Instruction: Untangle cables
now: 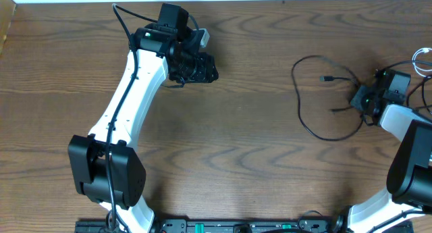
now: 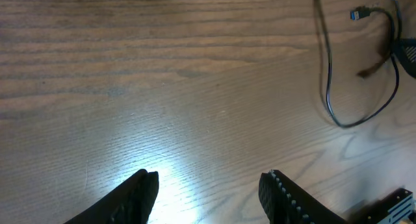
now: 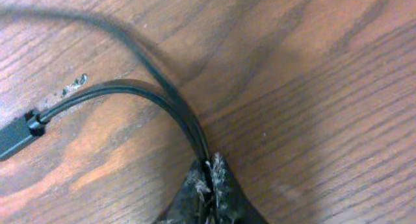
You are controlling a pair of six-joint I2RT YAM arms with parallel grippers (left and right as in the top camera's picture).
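The long black cable (image 1: 300, 108) lies in a loose open loop on the wooden table at the right, with one small plug (image 1: 327, 78) inside the loop. My right gripper (image 1: 359, 98) is shut on two strands of it (image 3: 162, 97), low at the table; a plug end (image 3: 16, 138) shows at the left of the right wrist view. A bit of the white cable (image 1: 422, 57) shows at the far right edge. My left gripper (image 1: 202, 68) is open and empty (image 2: 208, 180), far to the left of the cables. The left wrist view shows the black loop (image 2: 330, 87) and its plug (image 2: 356, 15).
The wooden table (image 1: 236, 159) fills the view. The left arm (image 1: 128, 98) reaches diagonally across the left half. The right arm is at the right edge, with its own thicker wires near the white cable.
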